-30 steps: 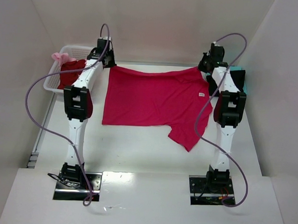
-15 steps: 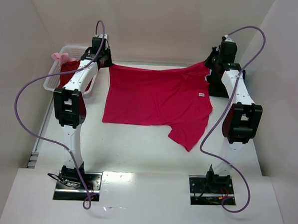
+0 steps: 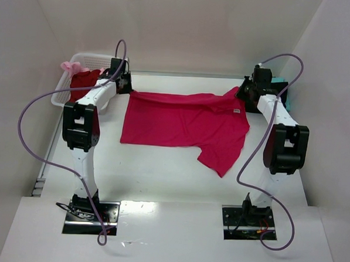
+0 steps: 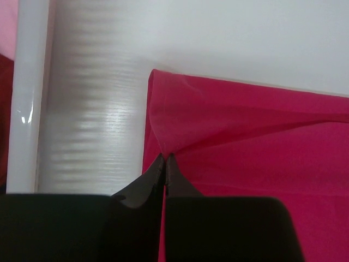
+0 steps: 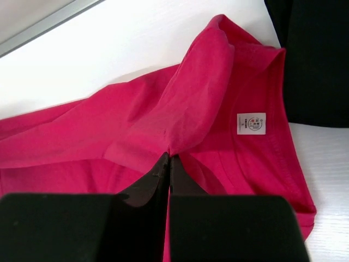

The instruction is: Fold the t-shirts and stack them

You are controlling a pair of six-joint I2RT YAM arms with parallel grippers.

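- While the crimson-pink t-shirt (image 3: 181,122) lies spread across the middle of the white table (image 3: 161,177), its far edge is drawn up into a loose fold running between the two arms.
- The left gripper (image 4: 164,157) has its jaws pressed together on a pinch of cloth at the shirt's far left corner, near the white lattice basket (image 3: 64,93).
- The right gripper (image 5: 169,158) is clamped just as tight, holding a raised ridge of the same shirt close to the collar.
- The small white neck tag (image 5: 251,123) faces up inside the neckline, just to the right of that pinch.
- One short sleeve (image 3: 220,160) lies flat, pointing toward the near right of the table.
- In the basket sit a dark red garment (image 3: 83,85) and, at the far corner, a pale pink garment (image 3: 68,65).
- Beyond the right gripper lies a black cloth (image 5: 316,60) with a teal cloth (image 3: 281,84) beside it; these may be more tees, but too little of them shows to say.
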